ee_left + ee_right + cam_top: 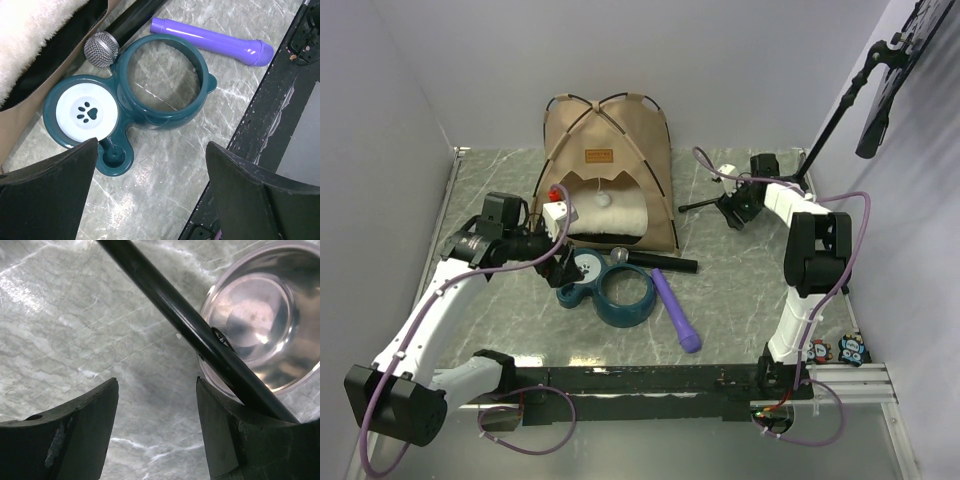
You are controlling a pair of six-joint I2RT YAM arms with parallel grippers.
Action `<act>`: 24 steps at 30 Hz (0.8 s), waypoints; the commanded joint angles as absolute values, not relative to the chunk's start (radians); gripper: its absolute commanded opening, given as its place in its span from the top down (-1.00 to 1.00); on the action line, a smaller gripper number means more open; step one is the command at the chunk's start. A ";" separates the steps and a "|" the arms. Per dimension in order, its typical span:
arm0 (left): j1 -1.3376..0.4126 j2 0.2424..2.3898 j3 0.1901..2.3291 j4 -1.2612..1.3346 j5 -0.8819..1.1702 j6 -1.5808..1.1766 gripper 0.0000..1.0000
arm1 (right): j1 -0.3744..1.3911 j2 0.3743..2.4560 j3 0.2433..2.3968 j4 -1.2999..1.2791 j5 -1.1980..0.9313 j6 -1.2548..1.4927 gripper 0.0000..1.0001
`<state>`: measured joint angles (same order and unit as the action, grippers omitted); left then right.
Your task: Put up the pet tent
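At bench rear: tent upright, doorway facing near edge, white cushion inside. Wide-open left fingers, empty, above teal feeder. Parted right fingers, empty, over black rod by steel bowl.

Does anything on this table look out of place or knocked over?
The teal feeder has an empty ring, while a steel bowl sits apart under a black rod near the right gripper. A microphone lies flat beside the feeder.
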<state>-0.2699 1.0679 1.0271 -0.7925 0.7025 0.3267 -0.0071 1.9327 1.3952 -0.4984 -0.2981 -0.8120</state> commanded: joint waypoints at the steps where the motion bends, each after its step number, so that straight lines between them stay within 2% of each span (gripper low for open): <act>1: -0.271 1.081 1.065 -0.796 0.721 0.342 -0.84 | -0.006 1.951 1.427 -0.342 -0.276 -0.861 -0.42; 18: -0.272 1.121 1.068 -0.808 0.739 0.360 -0.83 | 0.032 1.931 1.344 -0.212 -0.241 -0.972 -0.47; 24: -0.272 1.115 1.048 -0.802 0.739 0.361 -0.83 | 0.037 1.902 1.252 -0.123 -0.233 -1.032 -0.48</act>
<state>-0.2699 1.1248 1.0271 -0.7990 0.7109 0.3454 0.0368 1.9358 1.2984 -0.3153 -0.2527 -0.9562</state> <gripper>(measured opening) 0.918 0.734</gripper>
